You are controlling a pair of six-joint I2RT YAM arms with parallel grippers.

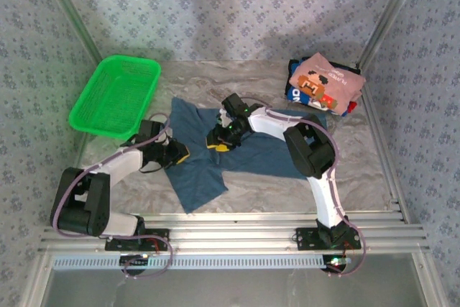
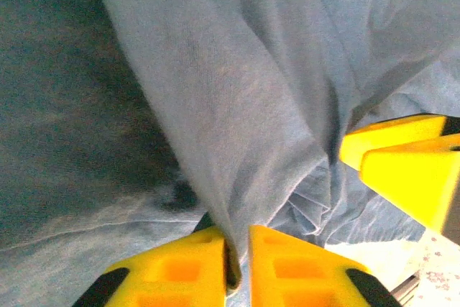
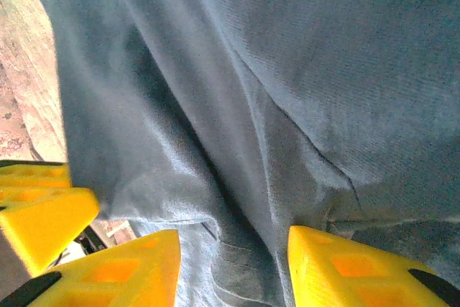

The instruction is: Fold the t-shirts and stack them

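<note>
Left gripper [image 2: 237, 246] pinches a raised fold of the teal-blue t-shirt [image 1: 198, 185] lying mid-way across the table [image 1: 273, 193], while right gripper [image 3: 233, 249] sits spread astride another ridge of it.

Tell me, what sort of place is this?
Probably a robot test booth: left arm and right arm bolted to a table, patterned panels around it, and a blue shirt, folded shirts and basket as practice laundry.

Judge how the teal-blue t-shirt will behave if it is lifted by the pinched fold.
Likely floppy: the teal-blue t-shirt lies in soft creases, and the fold in the left pincer drapes limply. Probably light, being thin knit cloth. It looks matte, so it may not slip, but the rest would trail and unfold.
</note>
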